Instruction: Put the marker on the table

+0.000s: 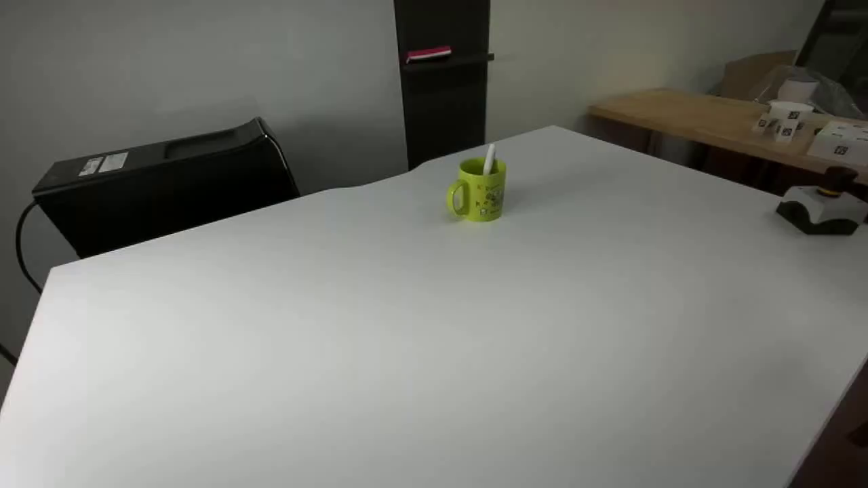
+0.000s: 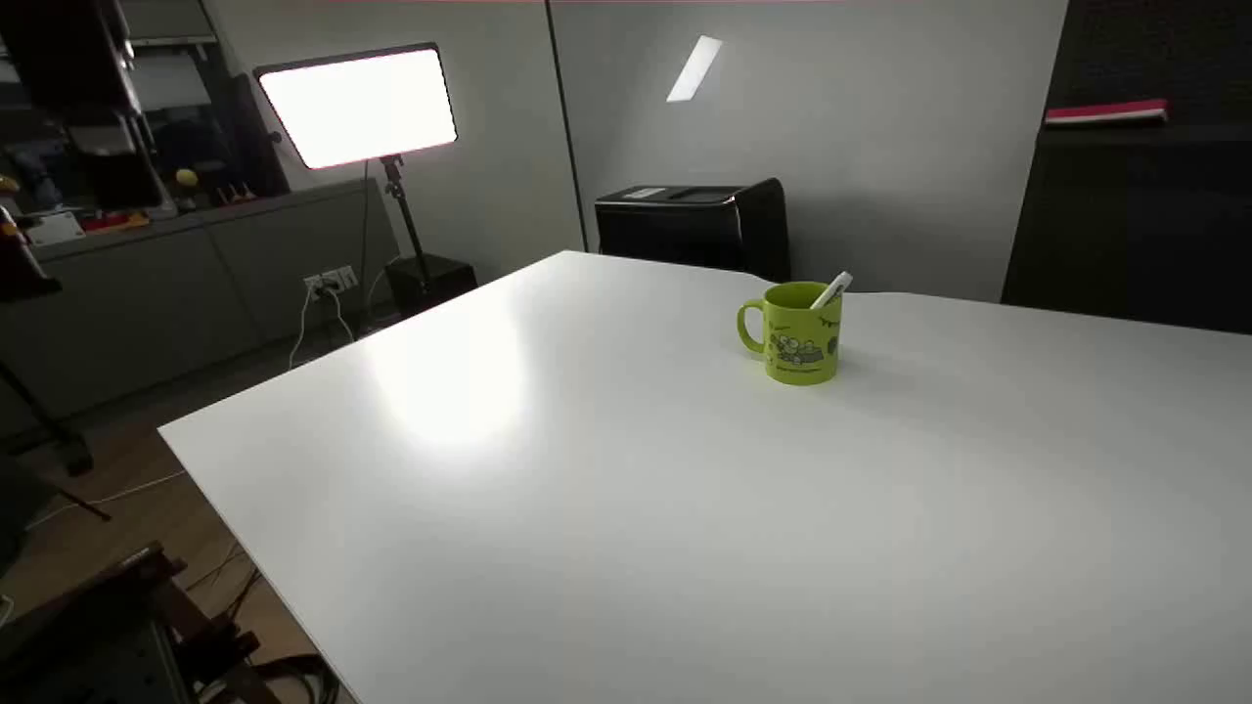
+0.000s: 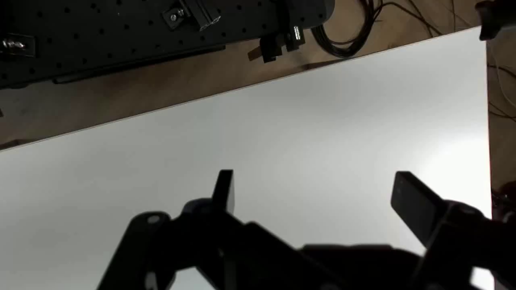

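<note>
Marker [image 2: 831, 290] in mug [image 2: 800, 340], tilted, upper end protruding | gripper [image 3: 314, 181] over table [image 3: 262, 129], fingers [image 3: 415, 203] apart, nothing between | marker outside wrist view, well apart, likely farther across table; next reach should suit its slant

The white table [image 1: 420, 339] carries an upright green mug [image 1: 480, 201] and a knobbed device [image 1: 822, 205].

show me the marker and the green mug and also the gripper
Marker [image 1: 489, 160], in an exterior view: on its exposed white shaft.
Green mug [image 2: 801, 337], in an exterior view: on its printed outer wall.
Gripper [image 3: 315, 179], wrist view: the gap midway between its fingertips.
</note>
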